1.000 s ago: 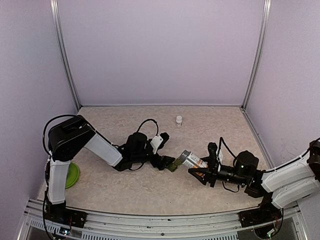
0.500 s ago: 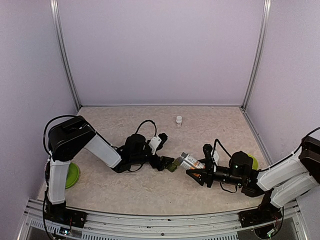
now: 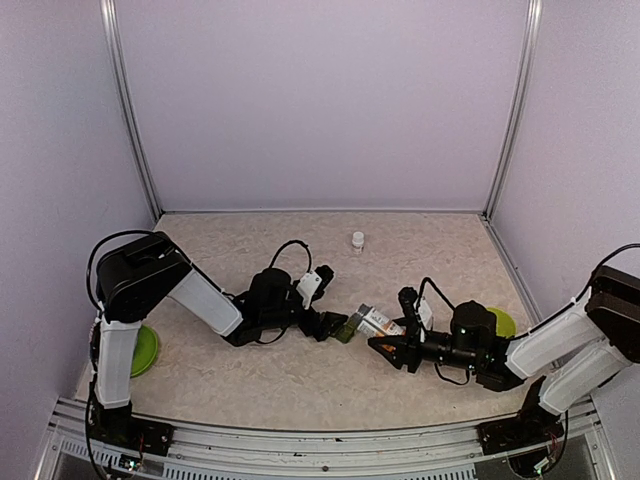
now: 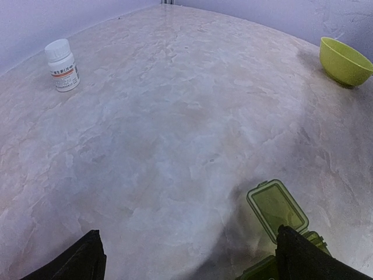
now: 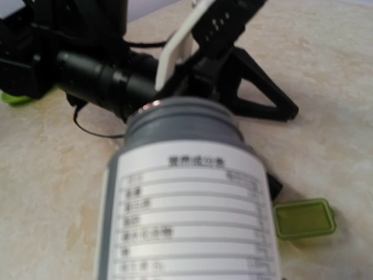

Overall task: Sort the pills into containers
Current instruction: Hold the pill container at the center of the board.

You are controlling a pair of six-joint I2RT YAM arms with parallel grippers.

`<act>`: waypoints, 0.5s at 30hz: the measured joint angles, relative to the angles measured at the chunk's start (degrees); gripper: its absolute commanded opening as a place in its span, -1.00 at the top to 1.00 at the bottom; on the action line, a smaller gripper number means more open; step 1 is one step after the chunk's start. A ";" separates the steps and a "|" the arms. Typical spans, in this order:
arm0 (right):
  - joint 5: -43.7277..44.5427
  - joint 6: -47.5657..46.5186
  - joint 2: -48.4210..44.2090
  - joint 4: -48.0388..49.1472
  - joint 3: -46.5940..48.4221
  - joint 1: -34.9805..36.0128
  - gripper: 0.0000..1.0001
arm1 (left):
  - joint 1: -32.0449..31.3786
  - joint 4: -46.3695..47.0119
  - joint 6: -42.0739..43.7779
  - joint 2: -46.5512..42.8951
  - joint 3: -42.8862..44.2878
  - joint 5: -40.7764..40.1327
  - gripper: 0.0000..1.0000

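Note:
The dark olive-green pill box lies mid-table, one flip lid standing open. My left gripper is open, low on the table, and the box sits against its right finger; nothing lies between the fingers. My right gripper is shut on a grey pill bottle with a white label, tilted with its uncapped mouth toward the box. The open lid shows just left of the bottle. No pills show.
A small white capped bottle stands at the back middle. A lime-green bowl sits behind my right arm. Another lime-green dish lies by the left arm's base. Walls close in the table.
My right arm has moved left and lower, bringing the bottle's mouth close to the pill box. The left arm and the box have stayed put.

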 measured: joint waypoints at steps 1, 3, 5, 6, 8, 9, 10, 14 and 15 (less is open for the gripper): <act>0.02 0.07 0.52 0.02 0.04 0.00 0.60 | 0.00 0.02 -0.04 0.02 0.00 0.00 -0.97; 0.07 0.24 1.75 0.02 0.13 0.07 0.59 | 0.00 0.20 -0.20 0.13 0.00 0.00 -0.97; 0.13 0.39 2.95 0.00 0.24 0.33 0.59 | -0.02 0.59 -0.31 0.33 0.00 -0.04 -0.98; 0.13 0.42 3.37 0.00 0.31 0.44 0.59 | -0.02 0.68 -0.42 0.39 0.00 -0.13 -0.97; 0.20 0.44 4.04 -0.02 0.63 0.76 0.59 | -0.09 0.81 -0.50 0.44 0.00 -0.42 -0.97; 0.24 0.44 4.28 0.00 0.92 0.94 0.59 | -0.13 0.83 -0.70 0.44 0.00 -0.68 -0.97; 0.22 0.44 4.39 0.00 1.03 1.01 0.59 | -0.15 0.83 -0.87 0.46 0.00 -0.87 -0.98; 0.50 0.44 4.44 0.02 1.33 1.25 0.59 | -0.33 0.79 -1.53 0.52 0.11 -1.51 -0.98; 0.59 0.44 4.44 0.02 1.36 1.36 0.59 | -0.35 0.79 -1.64 0.55 0.13 -1.55 -0.98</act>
